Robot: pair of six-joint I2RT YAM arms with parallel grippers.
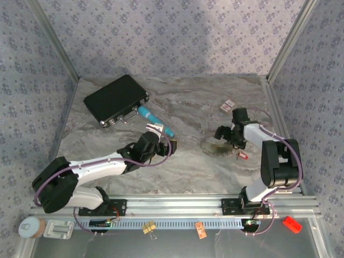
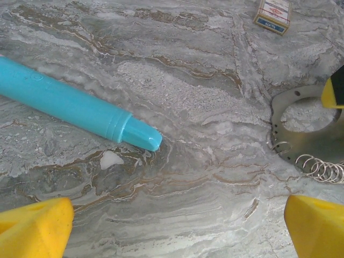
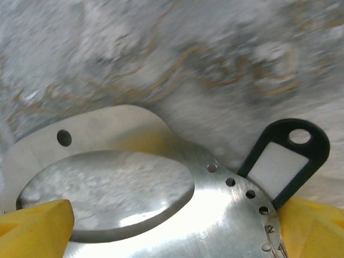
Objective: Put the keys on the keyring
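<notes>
The keyring (image 1: 215, 147) is a pale grey oval metal loop lying flat on the marble, right of centre. Its rim has small holes and thin wire rings (image 2: 324, 170). My right gripper (image 1: 227, 137) hangs low over it, open, with its yellow fingers (image 3: 37, 226) on either side of the loop (image 3: 226, 215) and nothing pinched. A tiny red key (image 1: 243, 156) lies just right of the loop. My left gripper (image 1: 164, 142) is open over bare marble (image 2: 177, 226), left of the loop (image 2: 285, 137) and just below the teal pen's tip.
A teal pen-like tool (image 1: 156, 121) (image 2: 70, 105) lies near the left gripper. A black case (image 1: 115, 99) sits at the back left and a small card box (image 1: 227, 105) (image 2: 273, 14) at the back right. A black tag with a white label (image 3: 285, 161) lies beside the loop.
</notes>
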